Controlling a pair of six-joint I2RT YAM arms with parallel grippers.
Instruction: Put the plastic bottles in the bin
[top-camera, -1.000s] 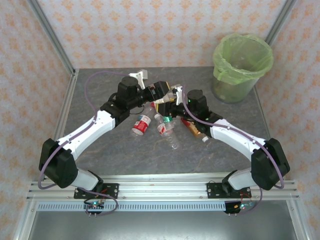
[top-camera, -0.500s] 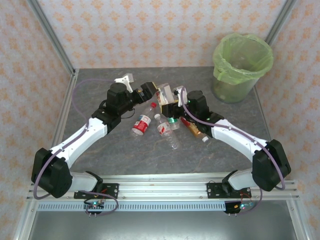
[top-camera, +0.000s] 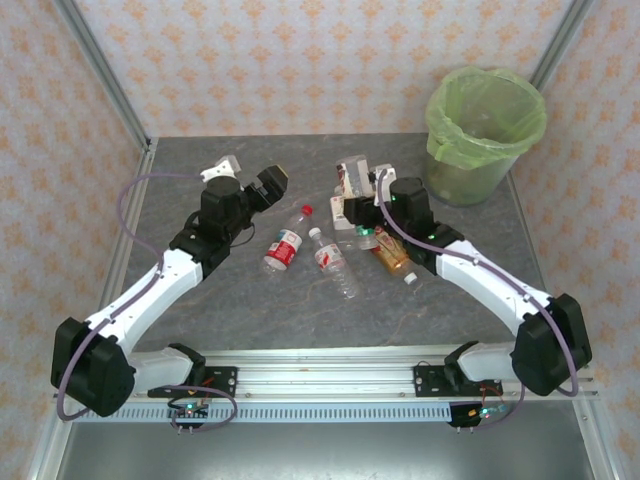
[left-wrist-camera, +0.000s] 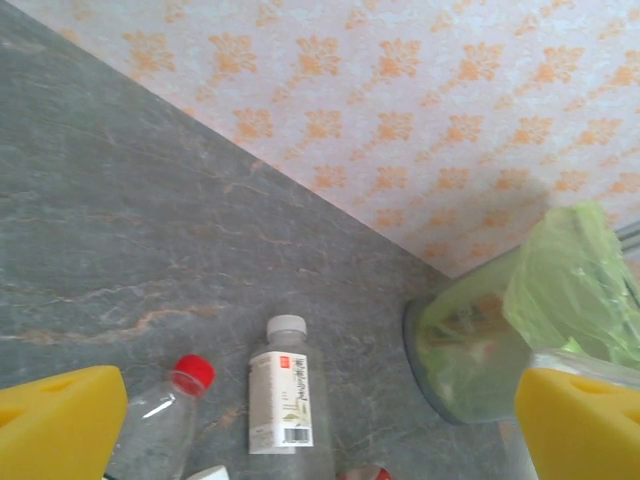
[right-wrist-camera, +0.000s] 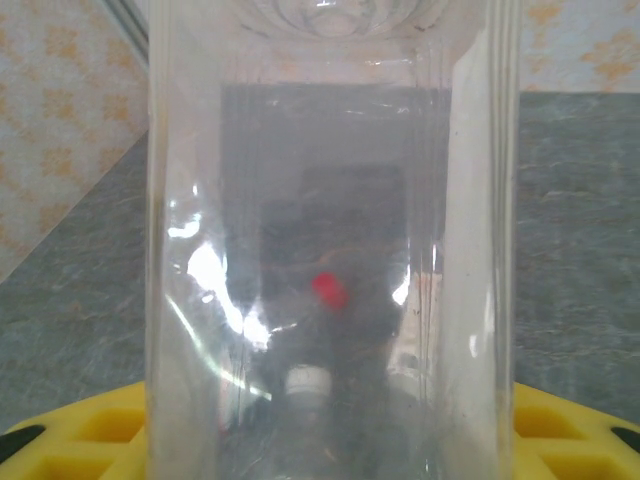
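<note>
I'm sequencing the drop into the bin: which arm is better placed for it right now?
Right. The right gripper is shut on a clear bottle, and the bin stands at the far right, nearer to it. The left gripper is open, empty and farther from the bin.

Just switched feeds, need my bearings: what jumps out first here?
The tall green-lined bin stands in the far right corner. Several bottles lie on the table near its middle. The right fingers clamp a clear bottle in the air just beyond them.
</note>
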